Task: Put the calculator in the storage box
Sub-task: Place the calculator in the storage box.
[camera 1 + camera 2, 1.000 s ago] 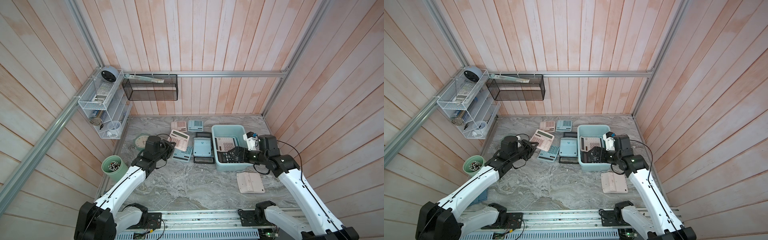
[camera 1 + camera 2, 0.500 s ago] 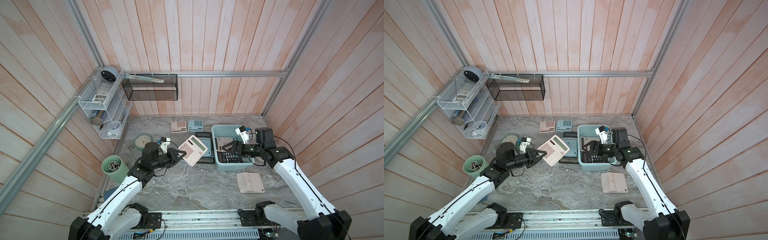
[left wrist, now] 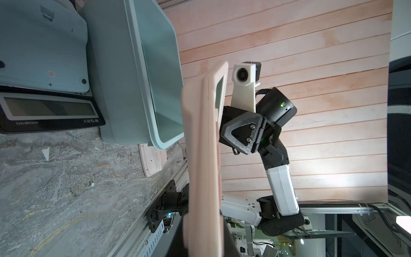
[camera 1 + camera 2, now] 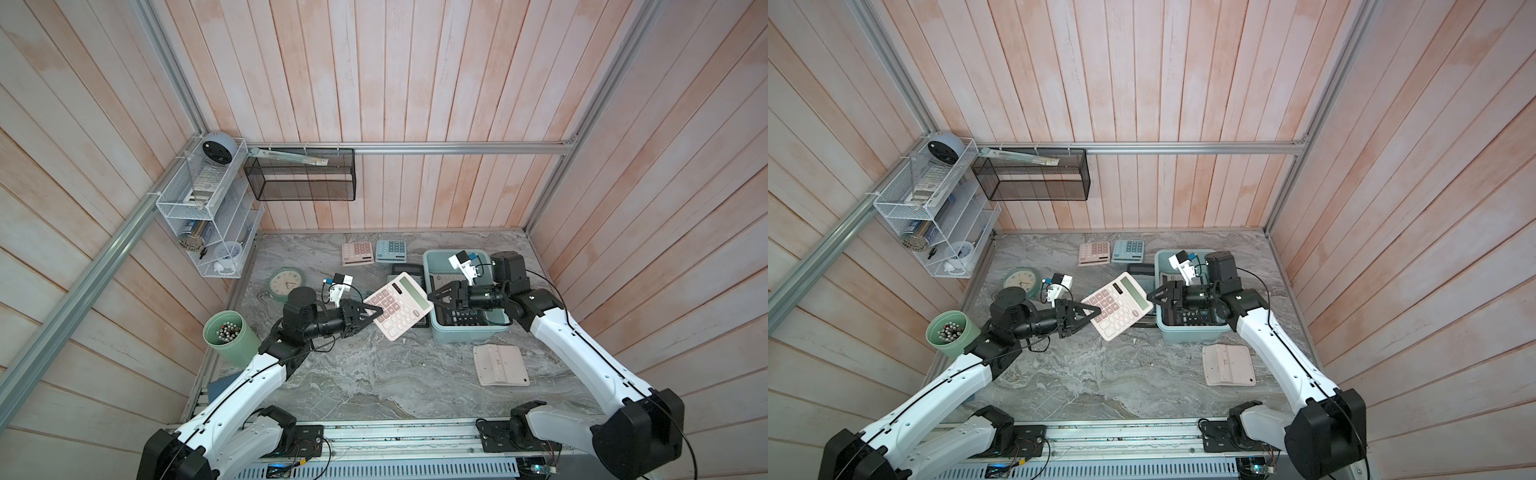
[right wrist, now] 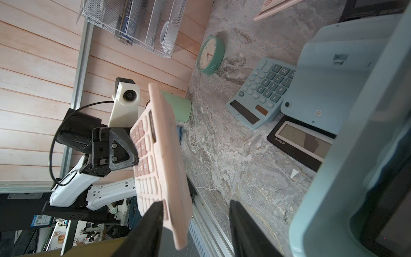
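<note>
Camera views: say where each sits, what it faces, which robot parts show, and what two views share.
Top views: overhead, looking down at the table; both arms visible.
Left wrist: on the left arm, facing the right tool across the pink calculator.
Right wrist: on the right arm, facing the left tool; own fingers visible.
Shared: the pink calculator, the storage box.

Pink calculator [image 5: 164,160] edge-on between right gripper's [image 5: 196,202] spread fingers [image 5: 149,229], left gripper [image 5: 134,156] clamping it

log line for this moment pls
phase: handover | left gripper: shut on pink calculator | right gripper: open, jaws astride its edge | storage box: awaiting it
</note>
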